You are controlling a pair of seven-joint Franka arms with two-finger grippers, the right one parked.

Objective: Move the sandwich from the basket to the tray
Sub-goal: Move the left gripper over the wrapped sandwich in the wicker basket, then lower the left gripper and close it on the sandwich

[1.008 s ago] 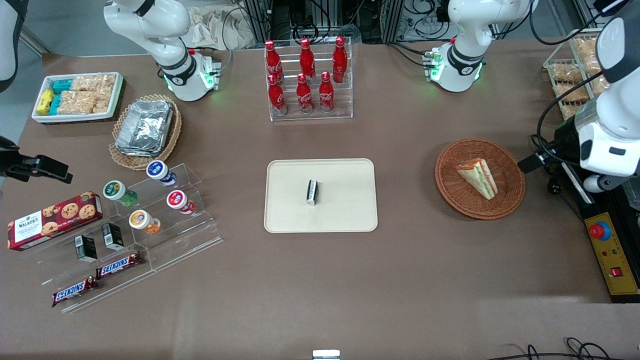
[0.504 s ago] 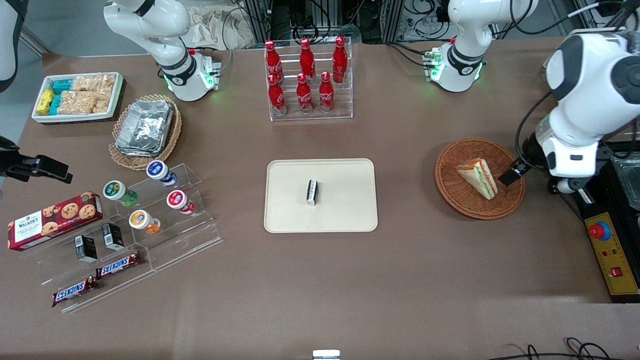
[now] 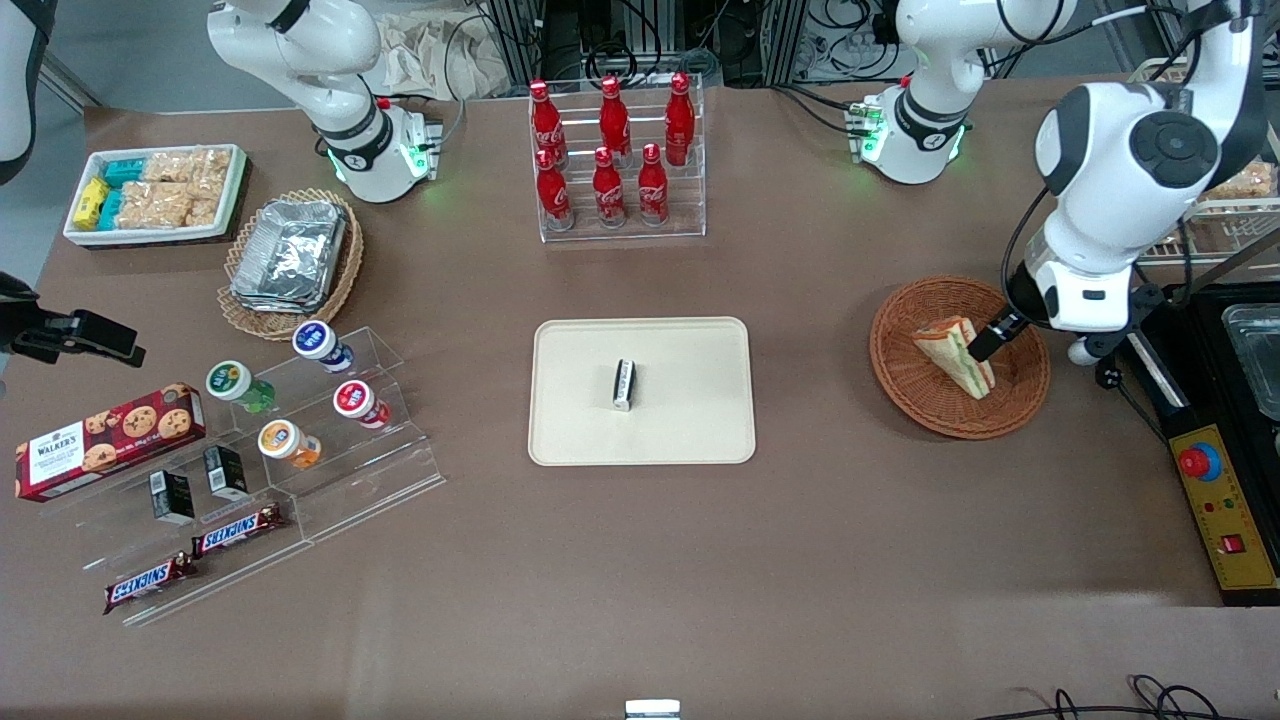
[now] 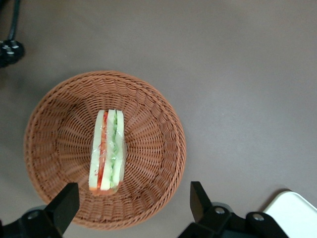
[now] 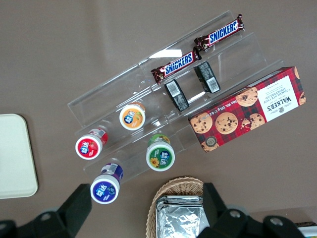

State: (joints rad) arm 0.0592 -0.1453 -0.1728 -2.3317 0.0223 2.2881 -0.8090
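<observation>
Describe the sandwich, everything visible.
The sandwich is a triangular wedge of pale bread with green and orange-red filling layers, seemingly in clear wrap. It stands on edge inside the round reddish-brown wicker basket, layered side up, resting on the basket floor. Nothing else touches it. The gripper hangs above the basket with its fingers open wide, not gripping the sandwich. It has not reached the cream tray.
</observation>
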